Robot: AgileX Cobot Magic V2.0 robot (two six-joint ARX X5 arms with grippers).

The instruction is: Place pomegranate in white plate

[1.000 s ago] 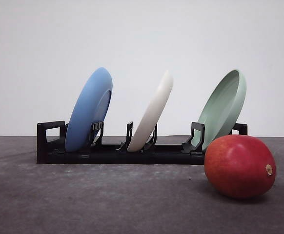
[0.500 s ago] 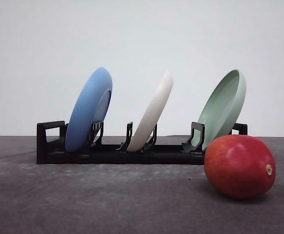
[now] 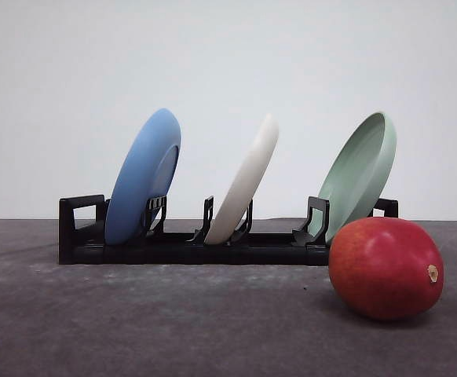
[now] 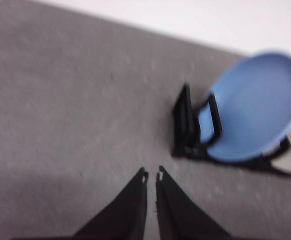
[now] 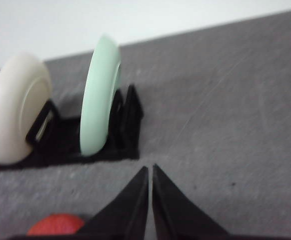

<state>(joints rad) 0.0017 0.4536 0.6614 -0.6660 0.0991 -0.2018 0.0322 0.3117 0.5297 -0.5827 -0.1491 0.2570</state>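
Nothing is grasped yet: both arms' fingers are pinched narrow and empty, the pomegranate [image 3: 385,268] lies on the bench's right side, and the white plate [image 3: 246,181] stands racked, so it needs freeing first.

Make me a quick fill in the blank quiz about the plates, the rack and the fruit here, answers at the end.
1. The white plate stands in the rack's ______ slot, between the blue plate and the green plate.
2. The pomegranate lies on the ______, in front of the green plate.
3. Both the left gripper and the right gripper are ______.

Answers: middle; table; shut
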